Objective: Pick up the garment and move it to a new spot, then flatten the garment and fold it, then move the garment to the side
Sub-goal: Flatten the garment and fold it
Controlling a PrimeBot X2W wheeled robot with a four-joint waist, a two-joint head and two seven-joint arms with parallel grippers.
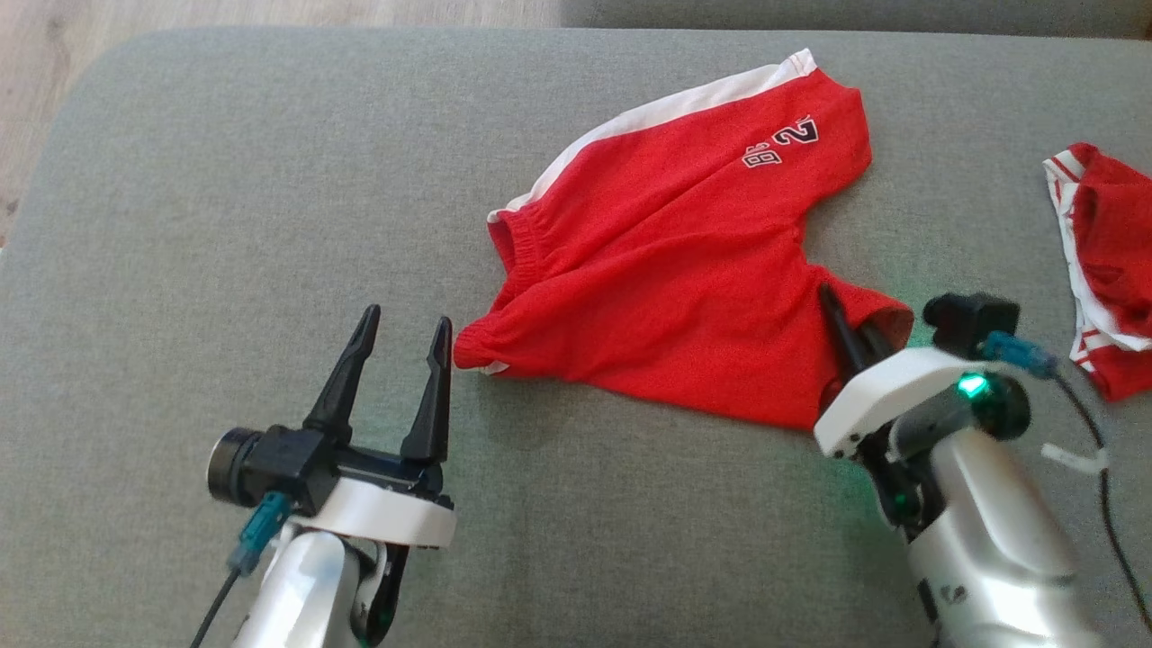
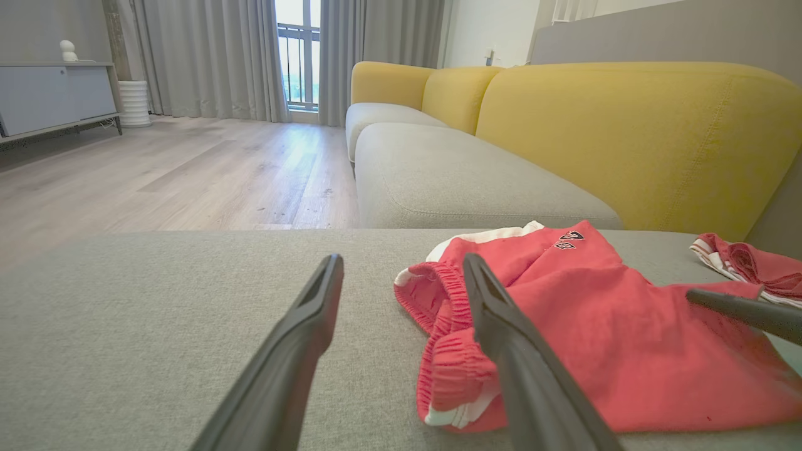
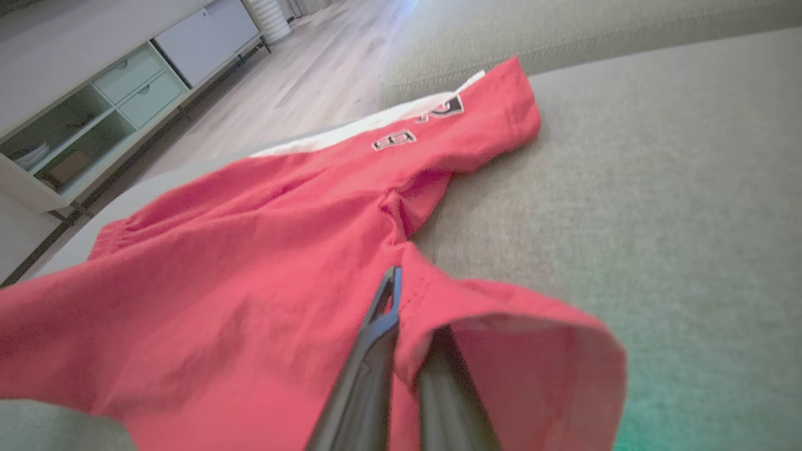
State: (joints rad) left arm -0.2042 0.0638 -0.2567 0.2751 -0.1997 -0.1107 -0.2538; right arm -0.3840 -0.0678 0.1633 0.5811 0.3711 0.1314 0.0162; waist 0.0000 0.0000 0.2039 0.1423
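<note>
**Shorts pinched by one leg hem, waist end lying loose**

Shorts, red with a white side stripe, are lying mostly flat in the middle of the grey sofa cushion. The waistband is facing the robot's left and the two legs are pointing to its right. Their long axis is running across the cushion from left to right and slanting away, with the numbered leg lying farther back and the plain leg nearer.

The right gripper is squeezing its fingers together on the hem of that nearer leg. From the right wrist view, one finger seems to be sitting on top of the cloth and the other inside the leg opening, so I am guessing it is gripping a single layer. The left gripper is standing wide apart with nothing in it, just beside the near waistband corner.

What is worrying me:
- A lift from the right alone is likely to leave the shorts dangling from one hem, twisting and landing crumpled.
- A one-layer pinch is risking the leg gaping open or the thin cloth slipping out.
- A second red garment is lying near on the right, so a drag that way could be snagging or covering it.
</note>
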